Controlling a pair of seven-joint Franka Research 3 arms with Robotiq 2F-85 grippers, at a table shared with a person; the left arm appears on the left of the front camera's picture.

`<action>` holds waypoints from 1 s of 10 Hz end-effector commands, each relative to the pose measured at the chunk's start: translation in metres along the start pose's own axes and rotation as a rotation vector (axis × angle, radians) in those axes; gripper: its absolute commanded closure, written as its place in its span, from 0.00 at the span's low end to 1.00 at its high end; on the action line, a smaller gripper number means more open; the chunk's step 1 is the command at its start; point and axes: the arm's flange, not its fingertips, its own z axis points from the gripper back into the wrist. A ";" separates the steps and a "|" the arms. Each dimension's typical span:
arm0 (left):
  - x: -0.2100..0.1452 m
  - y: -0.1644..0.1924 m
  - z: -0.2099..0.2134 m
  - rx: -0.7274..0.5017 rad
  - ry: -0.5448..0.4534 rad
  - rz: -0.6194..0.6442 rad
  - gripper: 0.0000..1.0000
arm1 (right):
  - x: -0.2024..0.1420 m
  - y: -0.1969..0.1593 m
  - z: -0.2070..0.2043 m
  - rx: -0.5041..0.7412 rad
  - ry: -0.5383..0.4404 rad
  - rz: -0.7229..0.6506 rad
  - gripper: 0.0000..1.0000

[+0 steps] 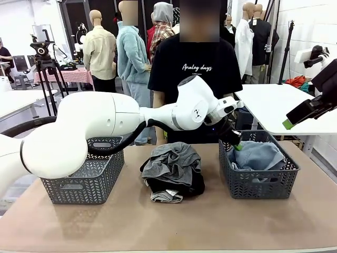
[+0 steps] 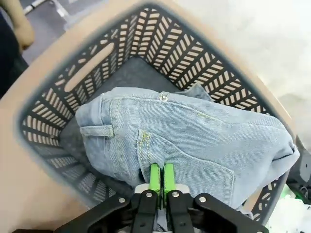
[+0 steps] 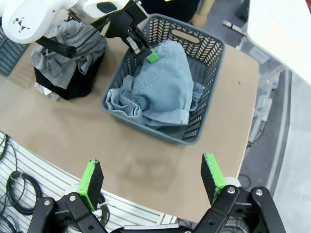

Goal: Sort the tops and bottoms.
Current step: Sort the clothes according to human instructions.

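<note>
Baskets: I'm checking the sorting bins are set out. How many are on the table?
2. The left basket stands partly behind the robot's left arm; the right basket holds the light blue denim garment.

On my left wrist feed, the left gripper (image 2: 161, 169) comes up from 6 o'clock with its green pads pressed flat together, tips against the light blue denim (image 2: 194, 141). I can't tell whether any cloth is nipped between them. The denim lies bunched in the grey basket (image 2: 194, 53), filling it from centre out to 4 o'clock, where it stays inside the rim. A metal button (image 2: 164, 98) shows near its upper edge. Tan table (image 2: 29, 194) runs toward 8 o'clock, and a person's arm (image 2: 22, 29) sits at 10 o'clock.
</note>
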 end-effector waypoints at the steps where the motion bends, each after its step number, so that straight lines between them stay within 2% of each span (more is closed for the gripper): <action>1: 0.011 -0.001 0.010 0.082 0.001 -0.024 0.65 | -0.001 -0.001 -0.001 -0.011 0.011 0.008 0.00; 4: 0.016 -0.002 0.019 0.097 -0.017 -0.040 0.07 | -0.001 -0.001 -0.001 -0.011 0.011 0.008 0.00; 5: 0.022 -0.006 0.023 0.113 -0.031 -0.059 0.00 | -0.001 -0.001 -0.001 -0.011 0.011 0.008 0.00; 8: 0.036 -0.008 0.039 0.131 -0.086 -0.075 0.00 | -0.001 -0.001 -0.001 -0.011 0.011 0.008 0.00; 10: 0.022 -0.008 0.032 0.086 -0.053 -0.080 0.00 | -0.001 -0.001 -0.001 -0.011 0.011 0.008 0.00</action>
